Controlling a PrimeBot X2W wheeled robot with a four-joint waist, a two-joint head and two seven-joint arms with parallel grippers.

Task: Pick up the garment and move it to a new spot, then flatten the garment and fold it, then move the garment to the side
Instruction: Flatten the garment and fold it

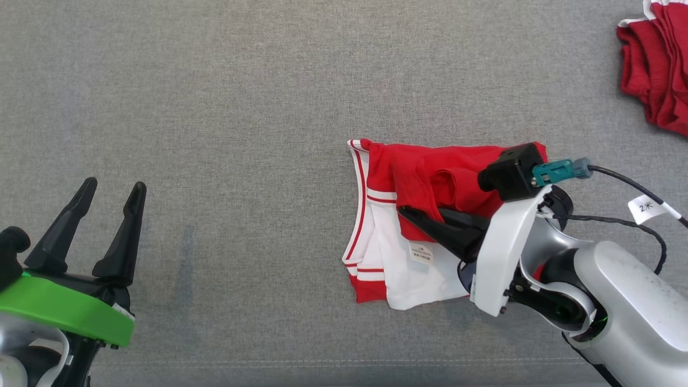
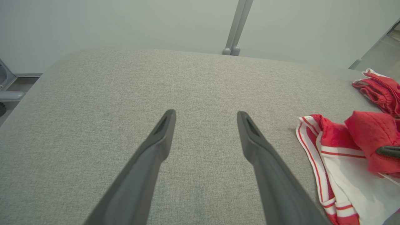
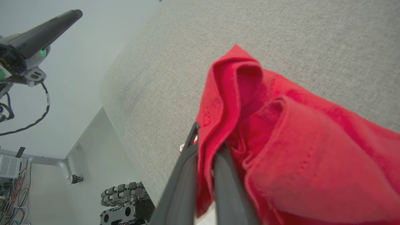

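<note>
**Item 1, right claw**: clenched on a red flap of the garment. In its wrist view I see cloth pinched between the two fingers.

**Item 2, garment:** red and white, lying on the grey padded surface directly under and ahead of the right claw. The red layer is doubled over the white, and a label sits just beside the claw.

**Item 3, left claw**: released, fingers spread, holding nothing. The garment is well apart, off to its right.

**Item 4, pile of red clothes**: well apart from the right claw, behind its wrist.

**Status, my judgement:** the garment looks placed and spread, and a fold is under way. Left to do are finishing the fold, letting go, and moving the garment aside.
</note>
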